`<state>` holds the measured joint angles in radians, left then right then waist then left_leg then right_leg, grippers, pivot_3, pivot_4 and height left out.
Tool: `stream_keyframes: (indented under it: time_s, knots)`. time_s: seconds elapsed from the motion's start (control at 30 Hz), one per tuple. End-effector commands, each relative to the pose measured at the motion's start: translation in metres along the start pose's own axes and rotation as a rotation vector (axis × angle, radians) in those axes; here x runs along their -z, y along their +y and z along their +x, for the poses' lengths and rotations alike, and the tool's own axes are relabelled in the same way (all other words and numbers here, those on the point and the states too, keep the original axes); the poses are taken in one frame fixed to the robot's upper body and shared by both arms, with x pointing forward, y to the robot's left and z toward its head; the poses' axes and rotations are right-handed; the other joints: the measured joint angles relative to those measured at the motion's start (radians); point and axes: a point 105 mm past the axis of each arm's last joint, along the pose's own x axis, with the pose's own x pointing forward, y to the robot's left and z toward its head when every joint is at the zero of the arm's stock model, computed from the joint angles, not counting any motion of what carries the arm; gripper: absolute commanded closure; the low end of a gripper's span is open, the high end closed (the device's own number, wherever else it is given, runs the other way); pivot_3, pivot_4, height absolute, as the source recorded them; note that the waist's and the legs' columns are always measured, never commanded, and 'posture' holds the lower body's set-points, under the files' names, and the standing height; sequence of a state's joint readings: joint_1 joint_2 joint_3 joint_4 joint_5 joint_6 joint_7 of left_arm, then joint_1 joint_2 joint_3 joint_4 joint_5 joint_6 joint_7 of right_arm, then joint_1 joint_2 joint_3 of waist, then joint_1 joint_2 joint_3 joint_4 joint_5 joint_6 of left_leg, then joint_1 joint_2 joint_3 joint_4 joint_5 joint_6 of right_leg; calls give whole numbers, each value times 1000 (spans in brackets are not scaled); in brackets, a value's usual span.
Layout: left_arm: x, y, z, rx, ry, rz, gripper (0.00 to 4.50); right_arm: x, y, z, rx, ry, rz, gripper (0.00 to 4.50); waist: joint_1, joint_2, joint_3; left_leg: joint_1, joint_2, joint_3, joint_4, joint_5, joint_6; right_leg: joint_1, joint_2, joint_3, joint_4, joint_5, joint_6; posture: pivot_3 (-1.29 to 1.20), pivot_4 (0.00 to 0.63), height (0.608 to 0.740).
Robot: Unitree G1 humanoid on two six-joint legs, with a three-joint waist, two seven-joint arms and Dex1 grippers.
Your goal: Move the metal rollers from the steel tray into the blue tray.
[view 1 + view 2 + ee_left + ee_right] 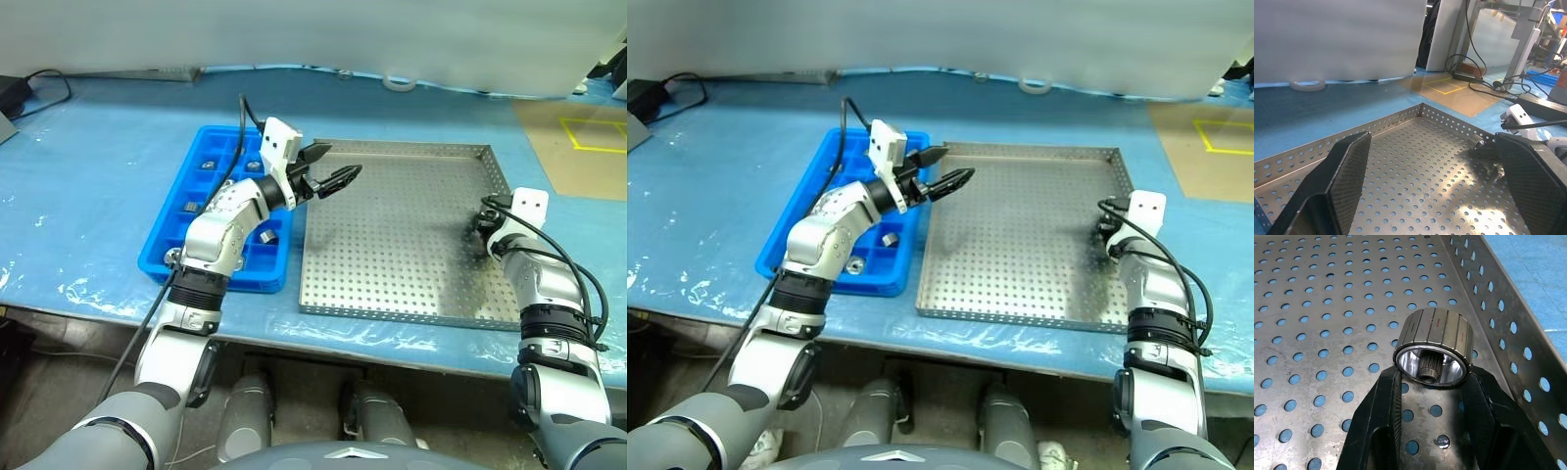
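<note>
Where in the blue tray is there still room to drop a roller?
Blue tray: rollers already sit in several compartments; the one at its near right corner looks free. The left gripper hovers by the steel tray edge, crowding the blue tray's far right corner.

A blue-covered table (wrinkled at its front edge) meets a pale wall, with yellow tape on a tan mat at the right.

Arms: silver-grey housings, black ribbed wrist bands. White camera block on each wrist, black cable looping along each forearm. Left gripper and right gripper: two black fingers each, cross-hatched pads.
</note>
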<state>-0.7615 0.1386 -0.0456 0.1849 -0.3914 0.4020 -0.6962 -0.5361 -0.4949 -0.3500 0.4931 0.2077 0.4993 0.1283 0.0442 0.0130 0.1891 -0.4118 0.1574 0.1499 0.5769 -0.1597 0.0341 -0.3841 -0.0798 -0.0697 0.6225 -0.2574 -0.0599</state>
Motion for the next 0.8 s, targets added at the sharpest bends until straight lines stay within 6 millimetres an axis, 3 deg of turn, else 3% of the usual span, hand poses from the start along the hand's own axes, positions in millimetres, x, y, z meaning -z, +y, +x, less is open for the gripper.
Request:
stream_keyframes:
  time_s: [0.03,0.17,0.27,0.37,0.53,0.67,0.8]
  knots:
    - [-12,-6,1,25,-35,30,218,6,0,-1,10,17,-12,3103,0,0,0,0,0,0,0,0,0,0,0,0,0,0,0,-109,150,740]
    - [-12,-7,1,27,-32,29,218,5,2,-1,6,5,-16,3103,-1,0,0,0,0,0,0,0,0,0,0,0,0,0,0,-109,150,740]
    - [-12,-7,1,30,-31,30,218,-8,12,-2,-38,-53,-20,3103,-2,0,0,0,0,0,0,0,0,0,0,0,0,0,0,-110,150,740]
    - [-14,-8,2,36,-34,32,218,-42,47,-14,-229,-198,-36,3103,-3,1,0,0,0,0,0,0,0,-1,0,0,0,0,0,-110,150,740]
    - [-21,-5,-3,53,-50,30,218,-73,101,-46,-535,-322,-91,3103,-5,2,1,-7,1,1,0,0,0,-9,1,1,1,1,1,-103,150,740]
    - [-30,2,-17,73,-53,48,218,-77,126,-57,-645,-332,-159,3103,-3,2,1,-7,3,1,0,0,0,-9,2,1,1,1,1,-76,150,740]
    - [-53,16,-45,23,-44,155,218,-76,164,-66,-796,-331,-220,3103,-4,2,1,-7,3,1,0,0,0,-9,2,1,1,1,1,-19,150,740]
